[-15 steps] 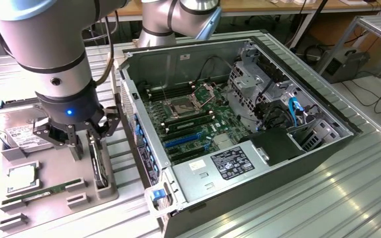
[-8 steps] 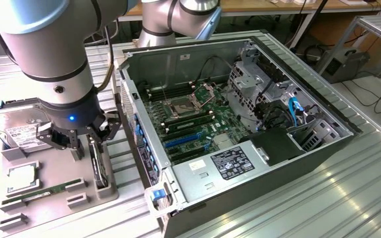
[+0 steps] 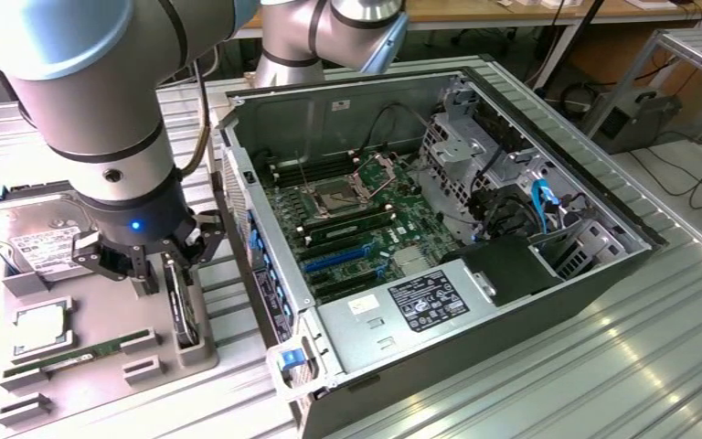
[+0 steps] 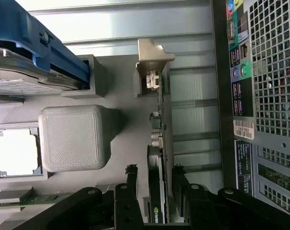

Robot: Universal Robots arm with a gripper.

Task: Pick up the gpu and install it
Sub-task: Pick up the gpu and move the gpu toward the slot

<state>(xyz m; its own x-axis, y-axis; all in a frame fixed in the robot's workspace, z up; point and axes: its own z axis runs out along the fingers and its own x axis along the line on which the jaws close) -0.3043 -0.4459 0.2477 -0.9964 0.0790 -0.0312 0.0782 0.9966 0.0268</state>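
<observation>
Exterior view shows the robot arm's black gripper [image 3: 164,267] lowered over a grey moulded parts tray [image 3: 107,375] that rests on the ribbed metal desk [image 3: 595,366]. The gpu [image 3: 179,311], a thin dark rectangular card, stands on its edge in a slot along the side of the tray nearest the open black tower computer case [image 3: 473,366]. It is not yet lifted.

Wrist view looks along the gpu [image 4: 159,143]. Its silver end bracket sits against a grey post of the tray at the far end. The black fingers [image 4: 132,184] stand spread apart, one beside each face of the card. A sliver of gap seems to remain on both sides, so they probably do not grip it.

On the tray also lie a silver boxy hard drive with a white label [image 3: 34,240], a square silver processor chip [image 3: 37,329] and a narrow green memory stick [image 3: 77,355]. Inside the case, the green motherboard [image 3: 351,238] lies exposed, with blue expansion slots on it.
</observation>
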